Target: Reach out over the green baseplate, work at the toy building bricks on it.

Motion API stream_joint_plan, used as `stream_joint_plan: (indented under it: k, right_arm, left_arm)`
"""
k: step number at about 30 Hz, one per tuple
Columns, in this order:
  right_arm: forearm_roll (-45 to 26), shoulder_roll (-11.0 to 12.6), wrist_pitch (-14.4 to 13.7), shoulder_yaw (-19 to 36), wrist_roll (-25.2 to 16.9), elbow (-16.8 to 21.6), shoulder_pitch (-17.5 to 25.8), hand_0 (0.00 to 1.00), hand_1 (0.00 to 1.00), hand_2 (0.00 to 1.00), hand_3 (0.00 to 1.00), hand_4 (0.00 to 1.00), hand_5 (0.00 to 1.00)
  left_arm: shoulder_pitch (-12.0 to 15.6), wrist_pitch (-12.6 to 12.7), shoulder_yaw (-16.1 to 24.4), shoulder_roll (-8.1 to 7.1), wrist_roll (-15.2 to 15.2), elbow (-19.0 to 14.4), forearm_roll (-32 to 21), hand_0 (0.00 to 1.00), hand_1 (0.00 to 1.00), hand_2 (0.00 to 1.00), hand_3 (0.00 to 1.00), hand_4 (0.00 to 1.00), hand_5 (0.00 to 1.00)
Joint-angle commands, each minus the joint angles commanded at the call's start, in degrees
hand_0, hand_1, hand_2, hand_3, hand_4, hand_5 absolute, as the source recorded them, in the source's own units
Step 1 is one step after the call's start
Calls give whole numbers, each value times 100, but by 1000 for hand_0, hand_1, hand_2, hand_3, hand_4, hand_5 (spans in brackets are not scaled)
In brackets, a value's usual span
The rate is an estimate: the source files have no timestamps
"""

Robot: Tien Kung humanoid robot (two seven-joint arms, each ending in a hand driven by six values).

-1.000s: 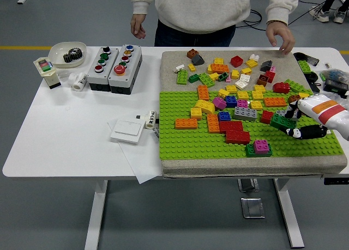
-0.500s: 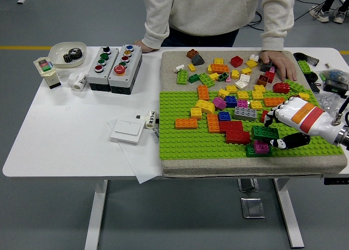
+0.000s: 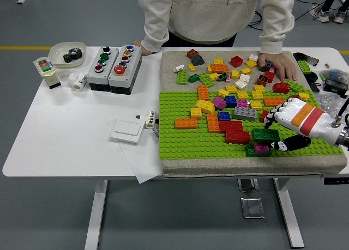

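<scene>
The green baseplate lies on a grey mat and carries several bricks in red, orange, yellow, blue and grey. My right hand comes in from the right. It is shut on a dark green brick, held right over a magenta brick on a green brick near the plate's front edge. I cannot tell whether the held brick touches the one below. A red brick lies just left of them. The left arm is out of view.
A person stands at the far side, with one hand flat on the mat among loose bricks and the other on the table. Two button boxes, a white switch, a bowl and paper lie left of the mat.
My right hand has carried the dark green brick left and forward, to over the magenta-and-green brick. The person has leaned in and set both hands down.
</scene>
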State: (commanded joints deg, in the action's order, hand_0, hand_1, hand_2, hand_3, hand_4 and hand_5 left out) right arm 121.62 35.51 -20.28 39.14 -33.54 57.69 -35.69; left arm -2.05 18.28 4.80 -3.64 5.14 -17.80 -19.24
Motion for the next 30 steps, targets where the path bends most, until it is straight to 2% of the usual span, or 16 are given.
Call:
stream_joint_plan:
  k: [30]
  right_arm:
    - [-29,-112,37,8,-13,-86,119,363,457,515,498,737,531]
  left_arm:
    - [-1,2,-3,10,-10,-4,-5,658,742,731,566,612,623]
